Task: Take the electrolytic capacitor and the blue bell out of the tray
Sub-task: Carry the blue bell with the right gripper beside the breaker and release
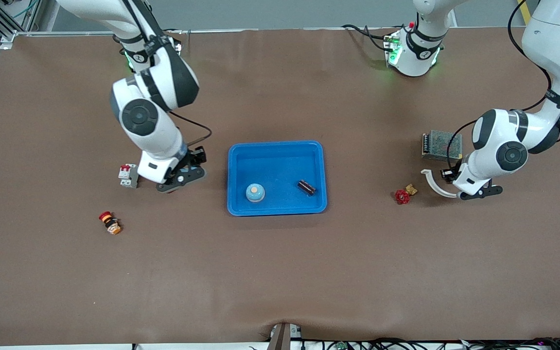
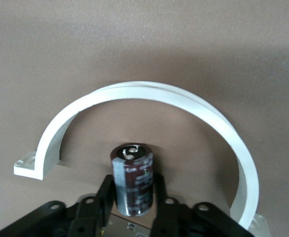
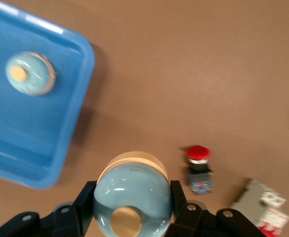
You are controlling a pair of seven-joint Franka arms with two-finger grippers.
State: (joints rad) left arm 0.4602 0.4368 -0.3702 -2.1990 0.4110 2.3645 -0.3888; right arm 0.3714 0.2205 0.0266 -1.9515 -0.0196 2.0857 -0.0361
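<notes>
A blue tray [image 1: 276,150] lies mid-table with a light-blue bell [image 1: 255,192] and a dark capacitor [image 1: 306,187] in it. My right gripper [image 1: 181,182] is high over the table between the tray and a circuit breaker. In the right wrist view it [image 3: 132,210] is shut on a second light-blue bell [image 3: 129,190]. My left gripper [image 1: 475,195] is low toward the left arm's end of the table, over a white curved bracket. In the left wrist view it [image 2: 132,193] is shut on a dark cylindrical capacitor [image 2: 133,173], held upright.
A white-and-red circuit breaker [image 1: 128,175] and a red push button [image 1: 109,222] lie toward the right arm's end. A white curved bracket [image 1: 434,183], a red valve [image 1: 403,196] and a mesh-covered box [image 1: 441,144] lie near the left gripper.
</notes>
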